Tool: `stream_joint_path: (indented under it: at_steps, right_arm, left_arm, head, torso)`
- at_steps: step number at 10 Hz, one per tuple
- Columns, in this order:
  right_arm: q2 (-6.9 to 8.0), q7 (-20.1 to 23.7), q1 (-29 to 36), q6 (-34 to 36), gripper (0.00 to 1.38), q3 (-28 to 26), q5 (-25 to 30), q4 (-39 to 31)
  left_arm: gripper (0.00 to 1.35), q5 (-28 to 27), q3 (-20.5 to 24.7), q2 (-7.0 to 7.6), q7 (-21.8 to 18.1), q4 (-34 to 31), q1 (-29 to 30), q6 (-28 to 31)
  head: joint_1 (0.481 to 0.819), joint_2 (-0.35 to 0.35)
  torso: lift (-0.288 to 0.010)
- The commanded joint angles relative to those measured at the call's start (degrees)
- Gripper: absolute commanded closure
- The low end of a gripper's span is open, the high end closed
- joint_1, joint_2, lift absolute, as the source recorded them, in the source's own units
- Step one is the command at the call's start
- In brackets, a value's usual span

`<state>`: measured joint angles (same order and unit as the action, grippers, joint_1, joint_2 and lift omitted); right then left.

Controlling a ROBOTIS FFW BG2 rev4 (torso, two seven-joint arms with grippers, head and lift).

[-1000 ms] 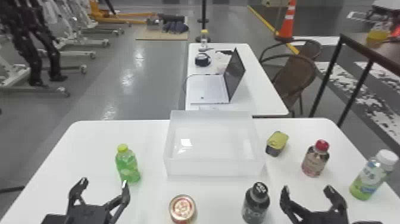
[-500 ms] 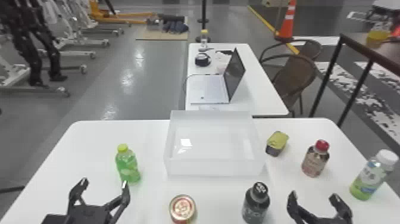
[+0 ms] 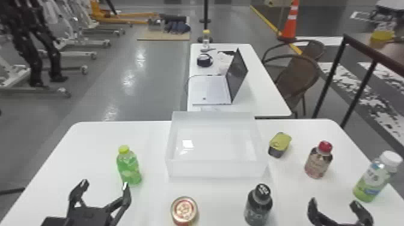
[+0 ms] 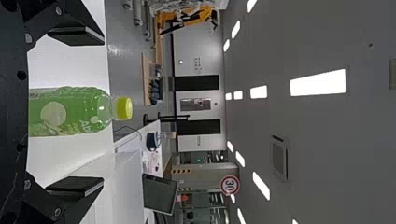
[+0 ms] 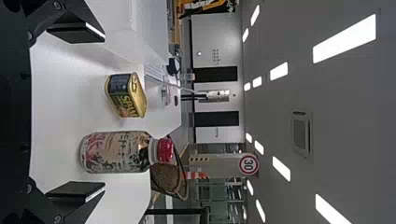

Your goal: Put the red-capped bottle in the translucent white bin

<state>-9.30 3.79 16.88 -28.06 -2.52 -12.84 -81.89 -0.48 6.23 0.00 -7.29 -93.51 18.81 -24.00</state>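
Cut off along the head view's bottom edge: the black left gripper [image 3: 105, 184] and black right gripper [image 3: 334, 202] below their fingers, plus the foot of a dark bottle with a black cap [image 3: 258, 206]. Jaws apart on both, clamped on nothing. In the left wrist view, base hidden behind the gripper's black body: a green bottle with a yellow cap [image 3: 129, 171]. Blurred beyond reading in the head view: all label print. Too small to identify, on the farther desk [image 3: 264, 96] behind an open silver laptop [image 3: 210, 90]: several odds and ends.

Counted on the near white desk [image 3: 90, 141]: four bottles, two tins, one translucent white bin [image 3: 216, 169]. Of tins, one round with a gold-and-red lid [image 3: 184, 209], one rectangular with a yellow top [image 3: 279, 144]. Outside the bin, upright between the rectangular tin and a white-capped green bottle [image 3: 374, 180]: the red-capped bottle with a tan-and-pink label [image 3: 318, 163].
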Motion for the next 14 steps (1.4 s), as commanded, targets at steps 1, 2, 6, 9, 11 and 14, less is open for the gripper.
stream_joint_path:
  at_steps: [1,2,6,9,11,14]
  right_arm:
    - [-0.10,-0.01,-1.41,-0.33,0.17,-1.52,0.10,3.93]
    - [-0.10,-0.01,-2.64,-0.33,0.17,-2.22,0.01,6.30]
    - [-0.63,0.60,-10.46,-0.24,0.17,-2.40,-0.52,15.27]
    - [-0.80,0.95,-14.86,0.20,0.16,-2.40,-0.60,18.78]
    - [-0.54,1.04,-17.14,1.34,0.17,-2.31,0.10,20.98]
    - [-1.51,1.04,-18.81,1.34,0.17,-2.40,-0.96,23.35]
  left_arm:
    - [0.23,0.21,0.01,-0.15,0.00,0.09,0.09,-0.08]
    - [0.23,0.21,0.09,-0.15,0.00,0.09,0.09,-0.26]
    - [0.23,0.48,0.27,-0.15,0.00,0.26,0.18,-1.05]
    - [0.23,0.65,0.36,-0.15,0.00,0.35,0.18,-1.31]
    - [0.23,0.65,0.71,-0.15,0.00,0.35,0.35,-1.58]
    - [0.23,0.92,0.53,-0.15,0.00,1.23,-0.18,-3.51]
  head:
    - [0.549,0.000]
    - [0.549,0.000]
    - [0.549,0.000]
    - [0.549,0.000]
    - [0.549,0.000]
    - [0.549,0.000]
  torso:
    - [-0.100]
    - [-0.100]
    - [-0.100]
    - [-0.100]
    - [-0.100]
    - [-0.100]
